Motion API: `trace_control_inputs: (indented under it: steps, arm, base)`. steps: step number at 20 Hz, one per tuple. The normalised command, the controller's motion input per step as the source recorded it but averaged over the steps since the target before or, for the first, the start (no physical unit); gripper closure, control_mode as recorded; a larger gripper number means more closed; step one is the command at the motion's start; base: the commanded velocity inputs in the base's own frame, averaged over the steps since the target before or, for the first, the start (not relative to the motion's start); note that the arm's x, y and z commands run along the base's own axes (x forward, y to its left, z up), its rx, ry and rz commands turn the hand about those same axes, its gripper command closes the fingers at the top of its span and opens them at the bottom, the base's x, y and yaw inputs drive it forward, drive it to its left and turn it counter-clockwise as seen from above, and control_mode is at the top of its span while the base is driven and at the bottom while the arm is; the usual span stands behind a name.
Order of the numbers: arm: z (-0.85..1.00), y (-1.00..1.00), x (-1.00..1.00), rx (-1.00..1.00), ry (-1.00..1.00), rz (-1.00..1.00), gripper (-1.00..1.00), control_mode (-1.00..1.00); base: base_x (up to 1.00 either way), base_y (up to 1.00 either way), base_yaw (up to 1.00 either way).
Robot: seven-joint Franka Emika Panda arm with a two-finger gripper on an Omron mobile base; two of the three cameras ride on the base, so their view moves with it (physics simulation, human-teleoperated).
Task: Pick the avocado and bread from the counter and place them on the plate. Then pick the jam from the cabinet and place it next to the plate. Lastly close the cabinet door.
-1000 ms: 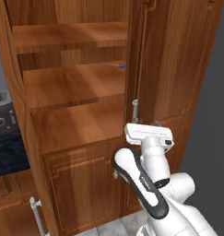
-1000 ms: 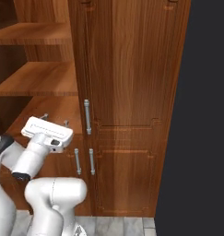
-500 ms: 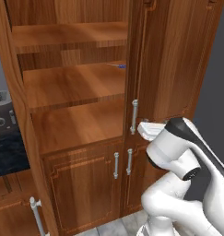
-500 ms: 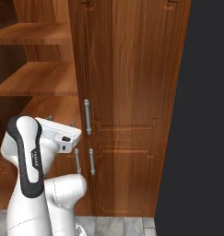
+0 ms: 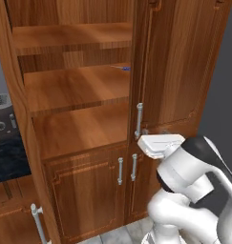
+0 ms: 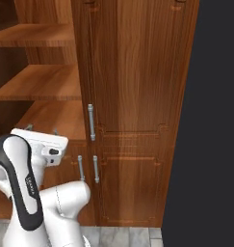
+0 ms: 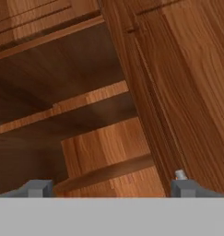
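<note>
The tall cabinet [image 5: 79,90] has its left half open, showing bare wooden shelves. Its right tall door [image 5: 179,62] with a vertical silver handle [image 5: 139,120] is shut. My gripper [image 6: 41,129] hovers in front of the lowest open shelf [image 6: 56,118], just left of that handle. It is open and holds nothing; in the hand view its tips [image 7: 112,188] stand far apart, facing the shelves. A tiny blue sliver [image 5: 121,67] lies on the middle shelf, too small to identify. The avocado, bread, plate and jam are out of view.
A strip of black counter [image 5: 7,164] with a grey appliance [image 5: 0,119] shows at the left. Two small lower doors with bar handles [image 5: 127,167] sit under the shelves. A wooden panel [image 5: 15,105] runs down the left; I cannot tell whether it is the open door.
The hand has stayed in front of the lowest open shelf. The arm's links behind it have risen and folded up. The jaws have stayed open.
</note>
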Motion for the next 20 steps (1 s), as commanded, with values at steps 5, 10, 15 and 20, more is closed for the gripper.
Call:
trace_control_inputs:
  steps: [5, 10, 15, 20]
  arm:
    - [0.03, 0.26, -0.79, 0.01, 0.02, 0.00, -1.00, -1.00]
    - [0.19, 0.04, -0.88, 0.15, 0.04, 0.06, -1.00, -1.00]
    - [0.26, -0.11, -1.00, 0.25, 0.00, 0.13, -1.00, -1.00]
    - [0.17, 0.00, -1.00, 0.22, 0.00, 0.10, -1.00, -1.00]
  base:
    - [0.00, 0.00, 0.00]
    - [0.00, 0.00, 0.00]
    - [0.00, 0.00, 0.00]
    - [0.00, 0.00, 0.00]
